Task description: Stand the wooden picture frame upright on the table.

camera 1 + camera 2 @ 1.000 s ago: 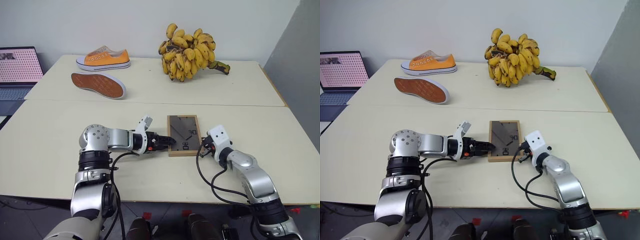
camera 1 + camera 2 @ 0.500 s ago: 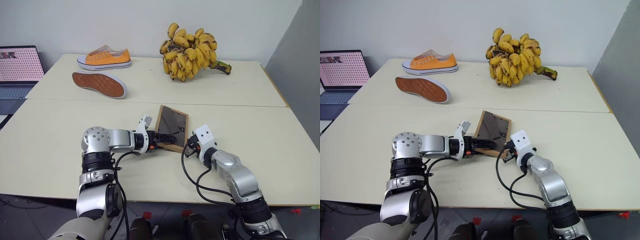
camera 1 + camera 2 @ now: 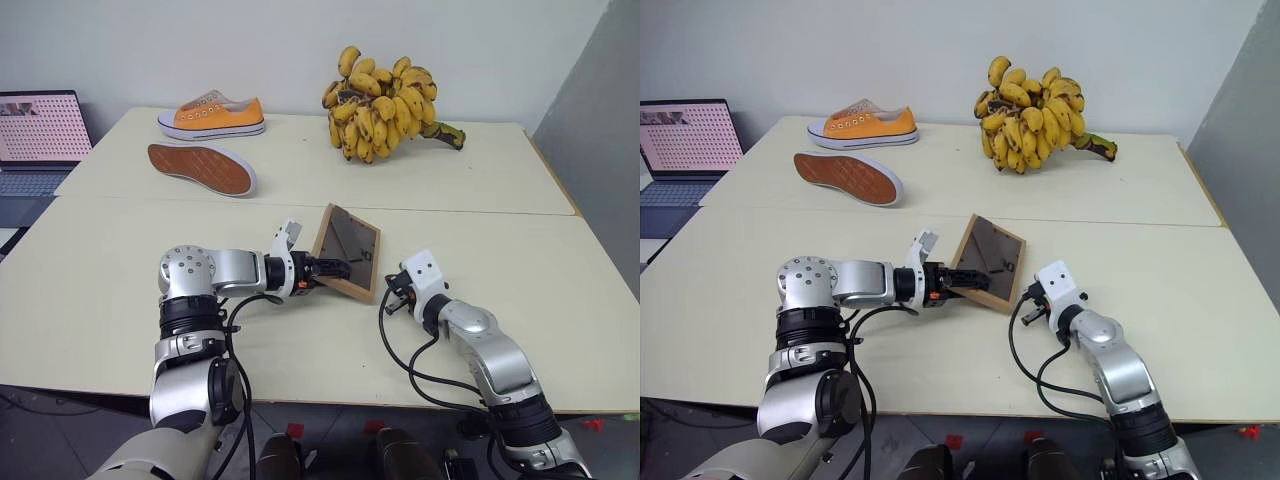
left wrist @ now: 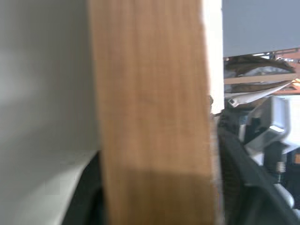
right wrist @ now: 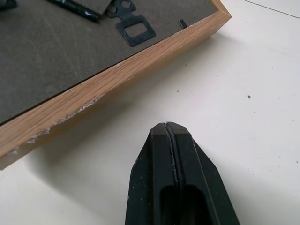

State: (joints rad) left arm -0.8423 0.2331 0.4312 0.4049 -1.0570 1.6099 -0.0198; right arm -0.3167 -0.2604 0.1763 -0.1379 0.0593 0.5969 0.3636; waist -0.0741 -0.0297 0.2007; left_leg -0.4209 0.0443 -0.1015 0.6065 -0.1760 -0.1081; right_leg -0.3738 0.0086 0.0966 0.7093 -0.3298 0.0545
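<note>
- Small light-wood picture frame (image 3: pixel 347 251), dark backing up: stiff, light, likely slippery on the pale cream surface (image 3: pixel 120 270); grip rails.
- Left gripper (image 3: pixel 336 268) jaws clamp its nine-o'clock rail; right gripper (image 5: pixel 169 136) jaws closed, empty.

Picture frame (image 3: pixel 347 251) on table (image 3: pixel 90 290), before bananas (image 3: pixel 380 100)

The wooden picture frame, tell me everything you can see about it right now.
The wooden picture frame is a small rectangle of light wood with its dark grey-brown backing facing the camera, showing a sawtooth hanger and a dark strut. It is tilted up, its lower edge on the table. The left hand grips its left edge. The shut right hand sits just beside it, not touching.
</note>
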